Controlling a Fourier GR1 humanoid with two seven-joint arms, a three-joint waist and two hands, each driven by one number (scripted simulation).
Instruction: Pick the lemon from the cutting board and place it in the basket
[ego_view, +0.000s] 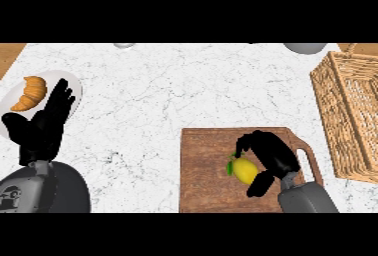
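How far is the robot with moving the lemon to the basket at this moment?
Done: the right hand has reached the lemon and curls around it. In hand: the grasp, with the lemon at the cutting board. Left: carrying it right to the wicker basket and releasing it. The left hand rests open beside the croissant.

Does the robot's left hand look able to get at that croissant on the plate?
Probably yes. The left hand rests open right beside the croissant on the white plate, with nothing between them. The right hand is busy curled round the lemon.
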